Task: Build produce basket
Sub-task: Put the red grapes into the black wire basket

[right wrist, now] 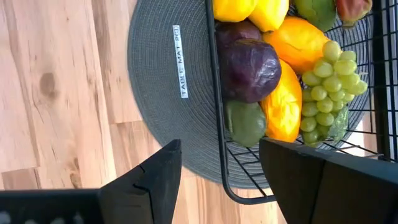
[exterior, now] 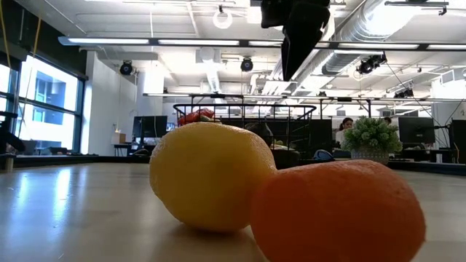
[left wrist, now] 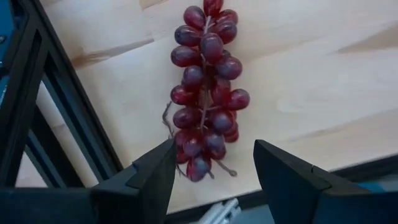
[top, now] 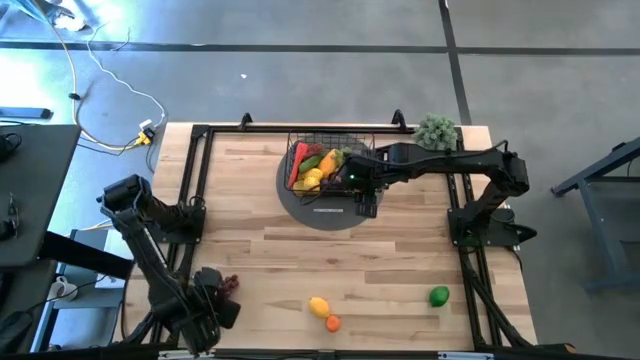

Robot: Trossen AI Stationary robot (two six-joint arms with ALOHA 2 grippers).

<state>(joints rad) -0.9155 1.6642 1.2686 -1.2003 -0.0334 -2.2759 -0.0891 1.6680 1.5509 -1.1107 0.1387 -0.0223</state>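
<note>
— Hovering at the near left corner of the table [top: 400, 240], the left gripper [left wrist: 211, 171] hangs over a bunch of red grapes [left wrist: 207, 87]. Its jaws stand open, one on each side of the bunch's lower end, and grip nothing.

— And the right gripper [right wrist: 221, 165]?

— It sits above the near edge of the basket [top: 330, 135], which rests on a round grey mat [right wrist: 168, 106] at the far middle of the table. Its jaws are parted and empty, straddling the basket's wire rim.

— What does the basket hold?

— Through the right wrist view one sees yellow lemons [right wrist: 249, 9], an orange mango [right wrist: 301, 43], a purple plum [right wrist: 252, 68], a dull green fruit [right wrist: 245, 121], green grapes [right wrist: 326, 87] and a red piece at the far side, too cut off to name.

— Which produce lies outside it?

— A lemon [top: 319, 306] and a small orange fruit [top: 333, 322] touch each other near the front edge; in the low view they fill the foreground. A green lime [top: 439, 296] lies well to their right. A potted plant [top: 437, 131] stands at the far right corner, just beside the right arm.
</note>
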